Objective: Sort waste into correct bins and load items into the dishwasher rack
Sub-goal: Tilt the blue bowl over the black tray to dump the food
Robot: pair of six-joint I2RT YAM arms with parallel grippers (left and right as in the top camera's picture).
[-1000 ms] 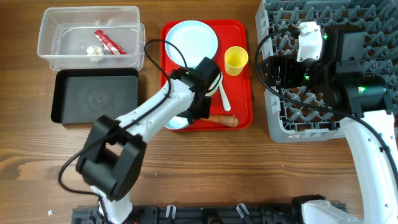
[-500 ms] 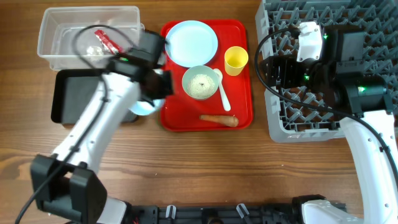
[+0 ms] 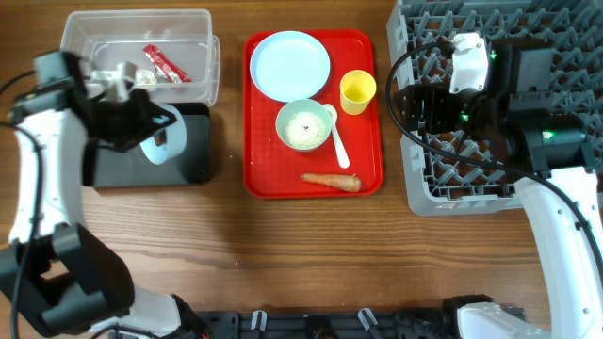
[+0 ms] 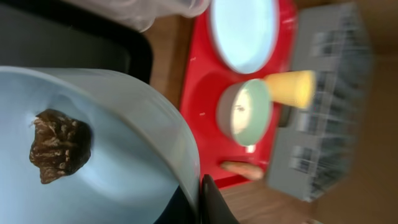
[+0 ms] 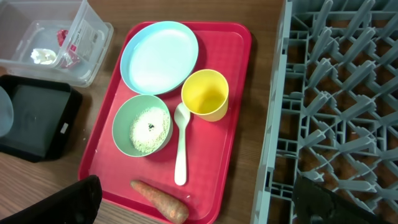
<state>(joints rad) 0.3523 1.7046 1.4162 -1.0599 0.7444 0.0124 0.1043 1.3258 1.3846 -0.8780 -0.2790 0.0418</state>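
Note:
My left gripper point(image 3: 143, 132) is shut on the rim of a pale blue bowl point(image 3: 160, 141) and holds it tilted over the black tray point(image 3: 191, 155). A brown food lump point(image 4: 59, 146) lies in the bowl point(image 4: 124, 124). The clear tub point(image 3: 94, 56) holds the red wrapper point(image 3: 166, 64) and a white scrap point(image 3: 146, 78). On the red tray point(image 3: 363, 151) are the blue plate point(image 3: 289, 64), a green bowl with rice point(image 3: 303, 124), a yellow cup point(image 3: 357, 91), a white spoon point(image 3: 337, 139) and a carrot point(image 3: 330, 180). My right gripper point(image 5: 208, 202) is open and empty.
The grey dishwasher rack point(image 3: 565, 56) fills the right side, and my right arm hovers over its left edge. The tub sits behind the black tray at the far left. Bare wood lies along the table's front.
My left arm has lifted the blue bowl off the red tray and carried it left to above the black tray. The right arm has not moved.

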